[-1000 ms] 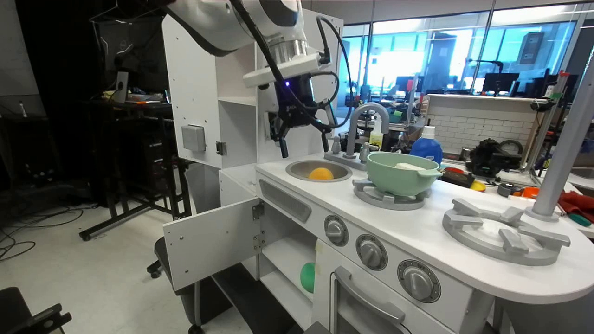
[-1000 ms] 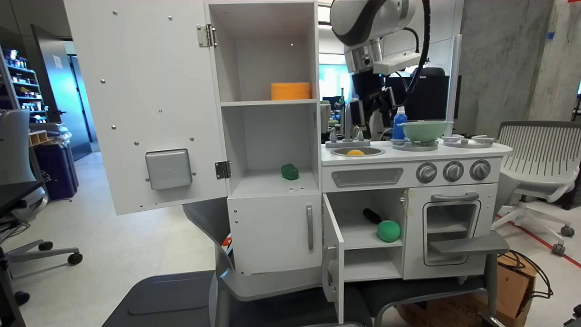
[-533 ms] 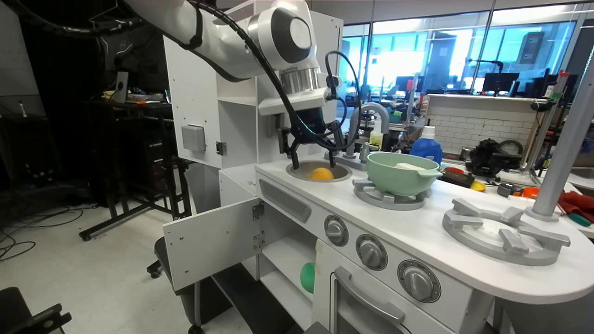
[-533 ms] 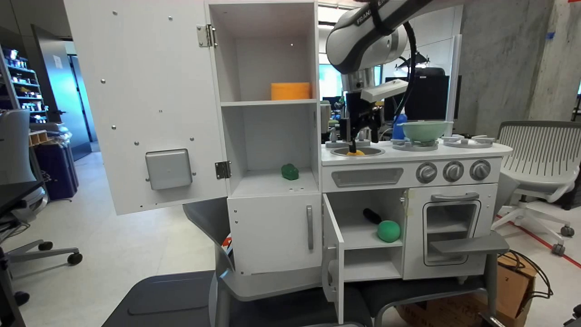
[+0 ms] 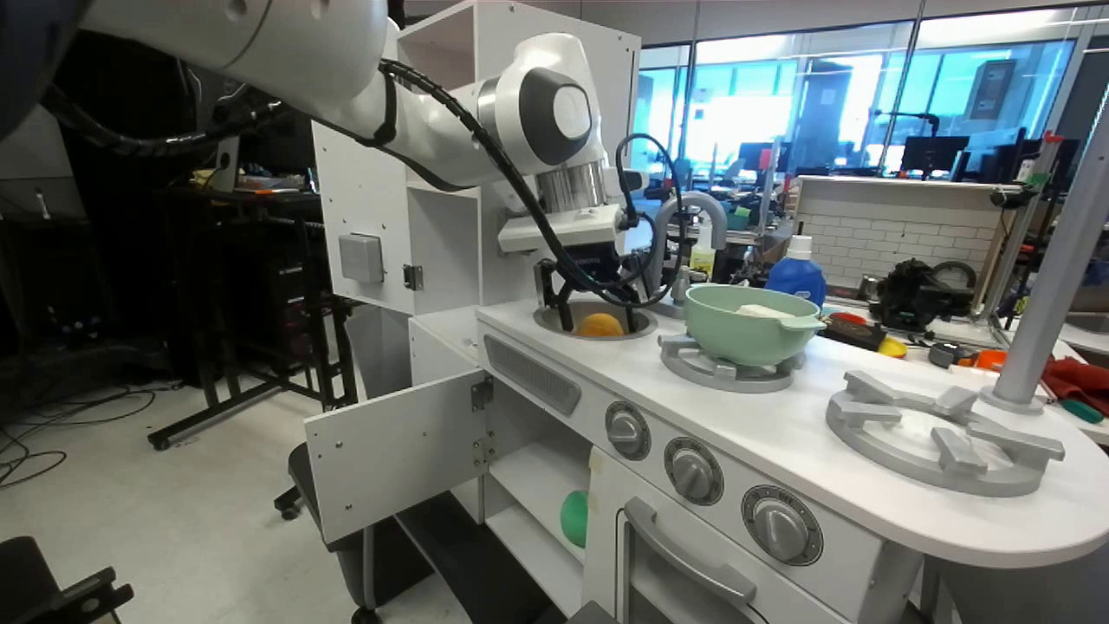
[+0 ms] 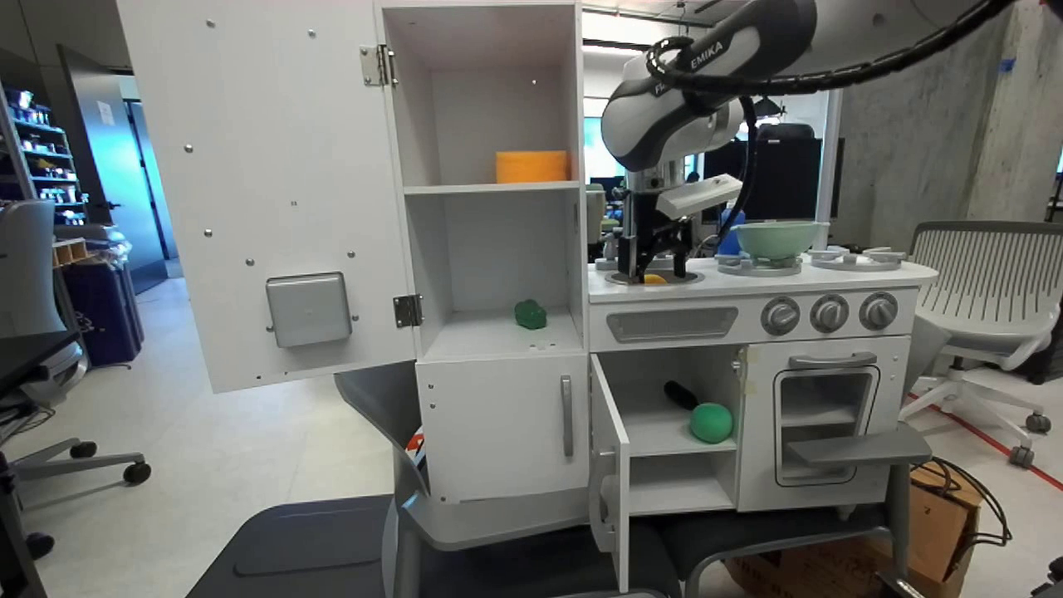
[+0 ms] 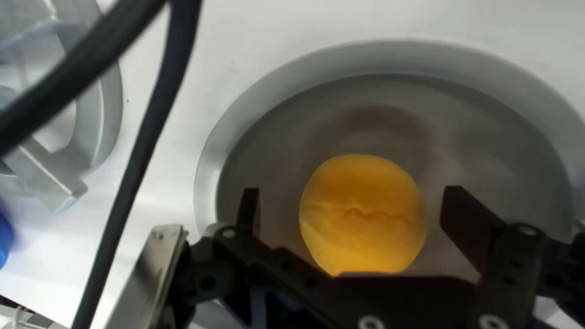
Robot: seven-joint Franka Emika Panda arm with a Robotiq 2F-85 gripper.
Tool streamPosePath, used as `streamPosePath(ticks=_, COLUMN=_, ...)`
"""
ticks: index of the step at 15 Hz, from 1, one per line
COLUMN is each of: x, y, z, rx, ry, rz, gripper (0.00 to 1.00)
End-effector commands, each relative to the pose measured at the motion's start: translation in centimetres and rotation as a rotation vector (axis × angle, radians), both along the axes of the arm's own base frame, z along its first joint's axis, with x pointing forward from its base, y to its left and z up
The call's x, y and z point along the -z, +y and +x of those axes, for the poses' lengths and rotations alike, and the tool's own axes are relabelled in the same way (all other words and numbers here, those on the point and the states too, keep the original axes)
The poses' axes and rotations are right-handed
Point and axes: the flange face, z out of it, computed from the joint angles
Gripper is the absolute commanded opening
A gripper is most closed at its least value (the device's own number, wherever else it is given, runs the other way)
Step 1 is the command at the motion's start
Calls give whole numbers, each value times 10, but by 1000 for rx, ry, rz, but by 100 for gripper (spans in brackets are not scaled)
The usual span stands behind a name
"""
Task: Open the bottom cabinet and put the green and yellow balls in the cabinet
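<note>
My tool is spread wide, gripping nothing, its fingers standing clear on either side of the yellow-orange ball in the sink basin. Below my tool, the bottom cabinet has its door swung out, the green ball on the shelf inside.

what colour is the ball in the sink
Yellow-orange; the ball shows best in the wrist view.

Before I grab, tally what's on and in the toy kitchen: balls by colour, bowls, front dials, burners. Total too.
Green ball: 1
Yellow ball: 1
Bowl: 1
Dials: 3
Burners: 2
Total: 8
</note>
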Motion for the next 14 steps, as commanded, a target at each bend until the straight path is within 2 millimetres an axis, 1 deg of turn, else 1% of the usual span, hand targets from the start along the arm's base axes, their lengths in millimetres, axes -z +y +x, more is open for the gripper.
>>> streamPosePath(ticks=1, x=1, y=-7, z=5, rx=7, ry=-48, rz=35, gripper=100)
streamPosePath(ticks=2, x=5, y=-8, z=6, rx=4, ry=-54, rz=36, gripper=100)
streamPosePath(ticks=3, x=7, y=-8, z=6, rx=0, ry=-54, rz=39, gripper=75)
streamPosePath(ticks=4, x=8, y=-7, z=6, rx=1, ry=-56, rz=40, gripper=74)
streamPosePath(ticks=5, x=10, y=-7, z=6, rx=-2, ry=-57, rz=41, gripper=68)
streamPosePath(ticks=6, x=10, y=-5, z=6, rx=-3, ry=-57, rz=42, gripper=58)
streamPosePath(ticks=8, x=12, y=-5, z=5, rx=-5, ry=-55, rz=45, gripper=42)
streamPosePath(ticks=11, x=11, y=-2, z=5, rx=-9, ry=-52, rz=46, gripper=22)
streamPosePath(ticks=13, x=0, y=4, z=3, rx=-22, ry=-26, rz=46, gripper=9)
streamPosePath(ticks=14, x=-12, y=8, z=2, rx=-40, ry=-10, rz=49, gripper=4)
